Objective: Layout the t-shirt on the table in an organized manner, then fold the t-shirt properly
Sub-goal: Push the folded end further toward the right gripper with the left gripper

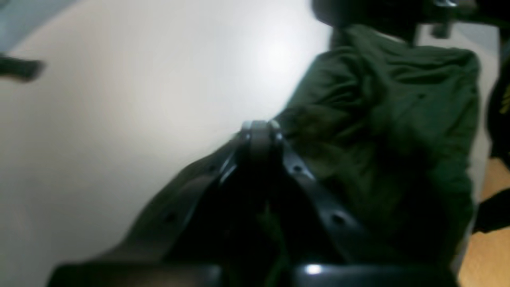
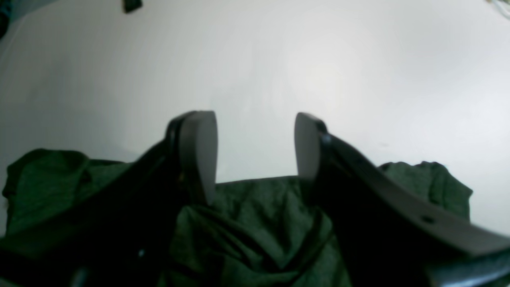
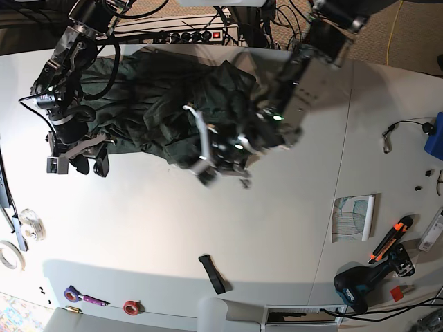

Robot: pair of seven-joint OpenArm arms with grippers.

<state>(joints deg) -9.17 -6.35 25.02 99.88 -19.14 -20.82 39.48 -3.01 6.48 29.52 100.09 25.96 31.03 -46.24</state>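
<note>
T-shirt [image 3: 152, 97] bunched, upper left; layout incompl., no folds yet. Right gripper [image 2: 255, 147] wide; left gripper [image 1: 261, 129] closed, grasp unclear.

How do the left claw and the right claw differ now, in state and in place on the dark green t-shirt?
The left claw is shut, its fingers meeting at the tips with green cloth between them; the right claw is open, with nothing between its fingers. The left claw is at the crumpled dark green t-shirt's edge toward the middle of the white table; the right claw is at its edge nearer the table's side. Both have black fingers.
</note>
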